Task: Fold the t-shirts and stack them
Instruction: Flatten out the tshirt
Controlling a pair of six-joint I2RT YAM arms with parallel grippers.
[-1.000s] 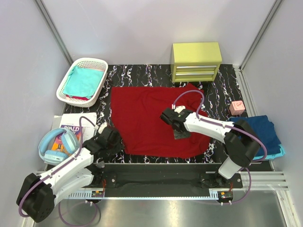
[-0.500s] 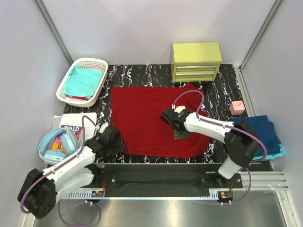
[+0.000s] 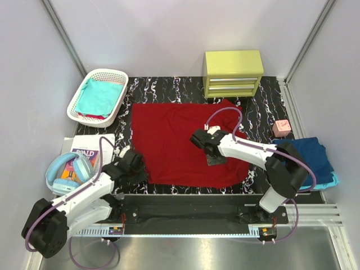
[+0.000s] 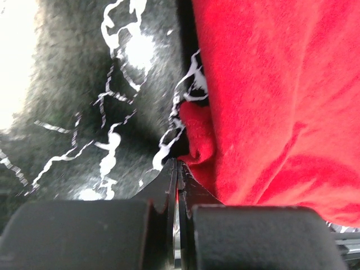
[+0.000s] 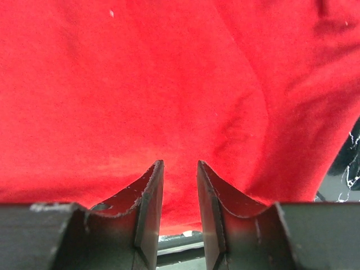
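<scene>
One table (image 3: 169,90): black marbled top that looks smooth. Cloth dragged by a single corner may slide across it instead of folding over.
Dark red t-shirt (image 3: 169,140): lies spread flat and unfolded in the middle of the table, between the two arms. A pull from one edge alone may bunch it or skew the fold line.
Navy t-shirt (image 3: 308,153): lies folded at the right edge on a light blue t-shirt (image 3: 333,181), well apart from the red one. A wide swing of the right arm could knock this stack crooked.
Right gripper (image 5: 180,169): sits low over the right half of the red shirt with its jaws partly apart and nothing between them. Whether it presses on the cloth cannot be told. If it does not, the shirt may shift when the other side is lifted.
Left gripper (image 4: 178,169): at the shirt's near left edge, jaws closed right together. Whether any cloth is caught cannot be told, so it may rise empty.
Curled hem (image 4: 197,138): a small roll touching the left tips. A thin pinch here would likely slip out mid-lift.
</scene>
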